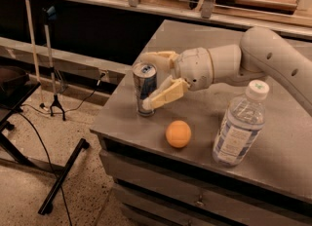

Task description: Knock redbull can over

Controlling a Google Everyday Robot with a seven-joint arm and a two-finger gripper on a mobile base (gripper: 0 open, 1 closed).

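In the camera view, the redbull can (145,89) is standing upright near the front left corner of the grey bench (278,164), its pull-tab top facing up. The pincer (146,82) is reaching in from the right with its two tan fingers (168,92) spread wide: one is lying against the can's lower front side, the other is passing just behind the can's rim. The can is sitting between them, not clamped. An orange ball (178,133) is resting near the front edge, just right of the can. A clear water bottle (239,126) with a white cap is standing farther right, well apart from the can.
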